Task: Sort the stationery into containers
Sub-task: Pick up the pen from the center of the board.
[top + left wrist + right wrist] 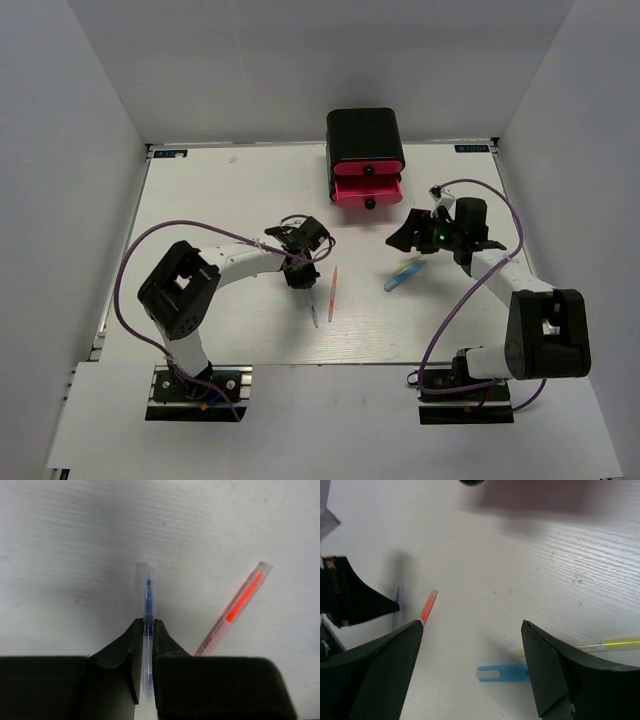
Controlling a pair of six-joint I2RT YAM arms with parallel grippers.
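thin clear plastic pen with a blue core (147, 587), pinched in the left hand (147, 630). thin red pen (235, 607) just beside it, slanted. thicker light-blue marker (404, 276) and thin yellow pen (612, 643) close together further right. black rounded box of pink drawers (365, 150) at the back.

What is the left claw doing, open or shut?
Shut on the blue-ink pen: in the left wrist view the left gripper pinches it from both sides.

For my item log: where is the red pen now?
In the top view the red pen lies on the table, just right of the blue-ink pen that the left gripper pinches, left of the light-blue marker.
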